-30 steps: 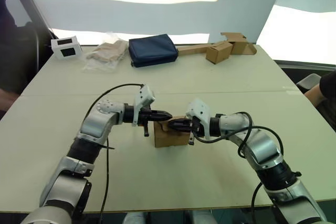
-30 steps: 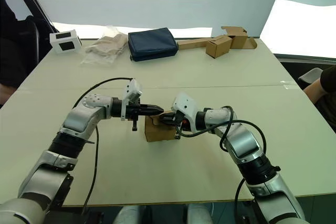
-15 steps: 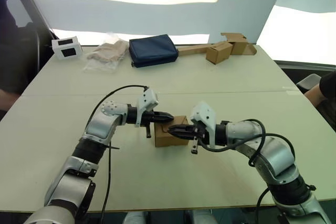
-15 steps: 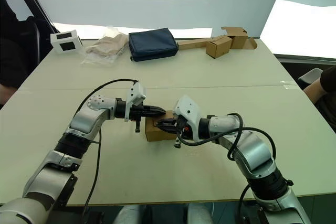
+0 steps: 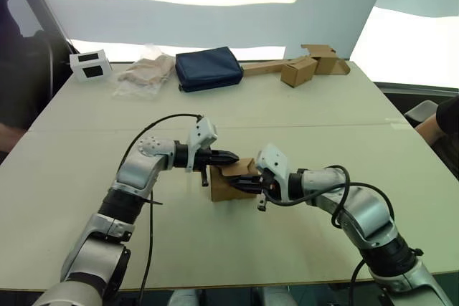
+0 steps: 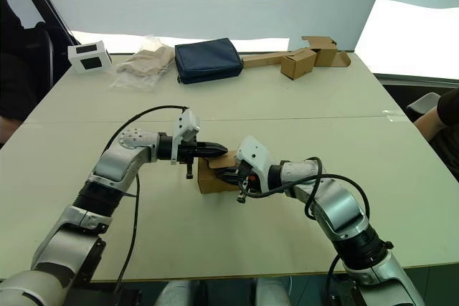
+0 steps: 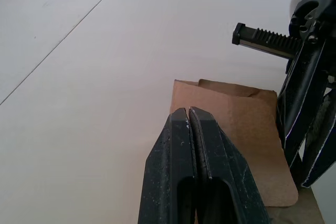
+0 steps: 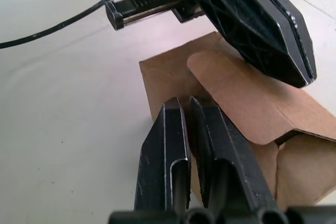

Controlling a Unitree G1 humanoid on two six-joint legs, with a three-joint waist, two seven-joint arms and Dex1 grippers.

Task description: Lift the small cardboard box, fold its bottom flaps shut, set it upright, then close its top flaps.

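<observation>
The small cardboard box [image 5: 224, 190] stands on the table [image 5: 237, 249] between my two grippers. Its top flaps [image 8: 236, 98] are partly folded, and one rounded flap lies slanted over the opening. My left gripper [image 5: 233, 155] is shut and empty, its tip just above the box's far top edge and over that flap [image 7: 236, 129]. My right gripper [image 5: 234, 183] is shut, with its fingertips [image 8: 173, 109] pressed against the box's top from the right side. The bottom flaps are hidden under the box.
Along the far edge lie a navy pouch [image 5: 209, 68], a clear plastic bag [image 5: 145, 73], a white device [image 5: 90, 64] and smaller brown boxes on a cardboard strip [image 5: 301, 69]. A person sits at the table's right edge [image 5: 445, 123].
My right gripper has slid lower and further left across the box top. The left gripper has edged slightly toward the box. The box has stayed in place.
</observation>
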